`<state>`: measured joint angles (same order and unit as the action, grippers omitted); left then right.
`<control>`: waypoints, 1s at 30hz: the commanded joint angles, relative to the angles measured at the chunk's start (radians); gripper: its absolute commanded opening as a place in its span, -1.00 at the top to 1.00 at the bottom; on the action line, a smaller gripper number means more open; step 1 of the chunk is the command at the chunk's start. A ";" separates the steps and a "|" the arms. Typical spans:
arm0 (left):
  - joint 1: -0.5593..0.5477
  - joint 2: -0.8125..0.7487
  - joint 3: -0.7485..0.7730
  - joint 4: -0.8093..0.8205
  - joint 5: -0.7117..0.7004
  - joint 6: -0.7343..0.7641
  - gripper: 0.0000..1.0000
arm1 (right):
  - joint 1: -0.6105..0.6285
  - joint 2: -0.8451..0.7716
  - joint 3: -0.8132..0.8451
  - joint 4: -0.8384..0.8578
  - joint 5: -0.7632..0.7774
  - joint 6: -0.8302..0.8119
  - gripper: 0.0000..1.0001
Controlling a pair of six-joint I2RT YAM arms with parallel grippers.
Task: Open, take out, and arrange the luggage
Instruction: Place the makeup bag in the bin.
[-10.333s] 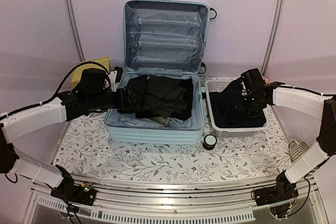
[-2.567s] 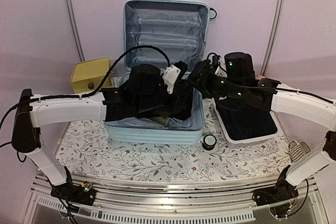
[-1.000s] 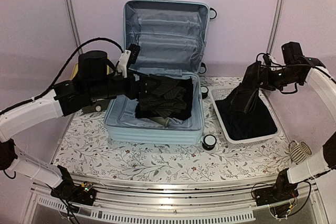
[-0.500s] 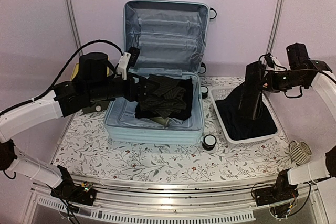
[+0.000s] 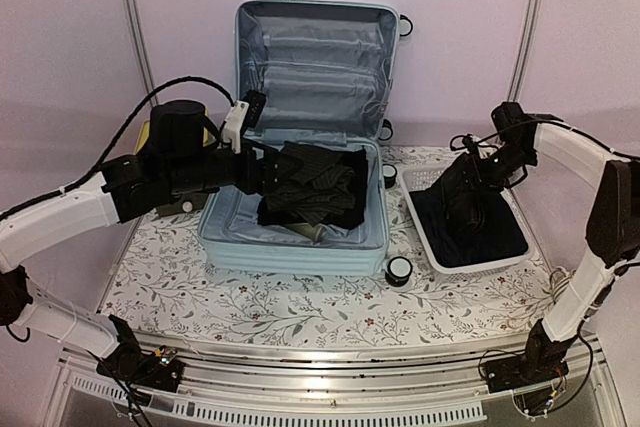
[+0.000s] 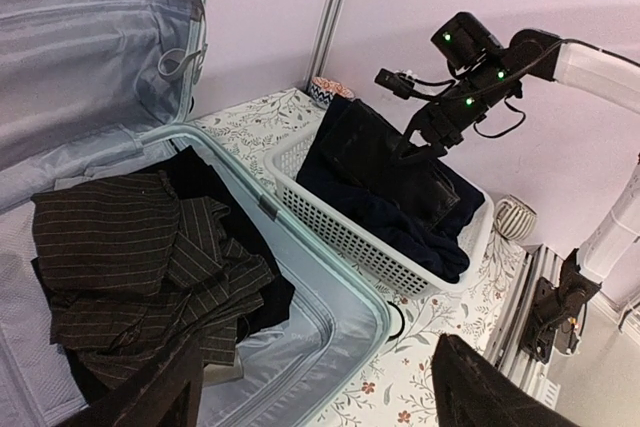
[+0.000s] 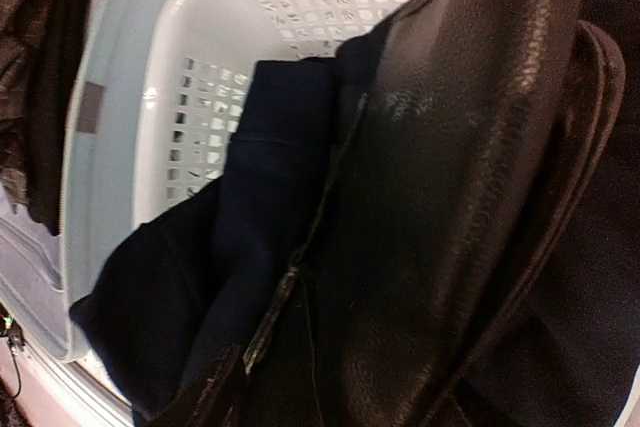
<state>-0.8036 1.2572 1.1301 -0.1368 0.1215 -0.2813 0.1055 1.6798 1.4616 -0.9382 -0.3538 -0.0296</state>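
— Right gripper (image 6: 413,142) has dropped since half a second ago, and the black leather piece (image 7: 450,197) that dangled from it now sits lower, over the white basket (image 6: 350,239) just right of the luggage (image 5: 290,252).

— Has it got hold of the piece?

— Cannot tell. Its tip sits at the piece's upper edge, but leather fills the right wrist view and hides the fingers.

— What's under the leather?

— Dark navy clothes (image 7: 260,197), inside the basket.

— And the luggage itself?

— On the flowered table (image 5: 250,307), open, with its lid upright at the back and the grey lining showing. Dark striped clothes (image 5: 315,187) lie crumpled in its base, towards the right side.

— The left gripper (image 5: 268,169)?

— Barely shifted. It hovers over the left half of the luggage base, just beside the striped clothes, fingers spread wide with nothing between them.
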 commanded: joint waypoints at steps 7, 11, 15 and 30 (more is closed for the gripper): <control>0.014 0.025 0.017 -0.015 -0.014 0.021 -0.62 | 0.007 -0.074 -0.114 0.139 0.128 0.089 -0.06; 0.015 0.028 0.017 -0.014 -0.014 0.025 -0.62 | 0.007 -0.156 -0.165 0.135 0.166 0.096 0.62; 0.016 0.033 0.024 -0.015 -0.004 0.024 -0.62 | 0.007 -0.201 -0.132 0.064 0.125 0.075 0.94; 0.016 0.020 0.023 -0.017 0.011 0.013 -0.62 | 0.008 -0.162 -0.088 -0.029 -0.095 0.005 0.92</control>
<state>-0.7998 1.2800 1.1324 -0.1478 0.1226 -0.2722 0.1066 1.4494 1.3357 -0.9726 -0.3790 0.0231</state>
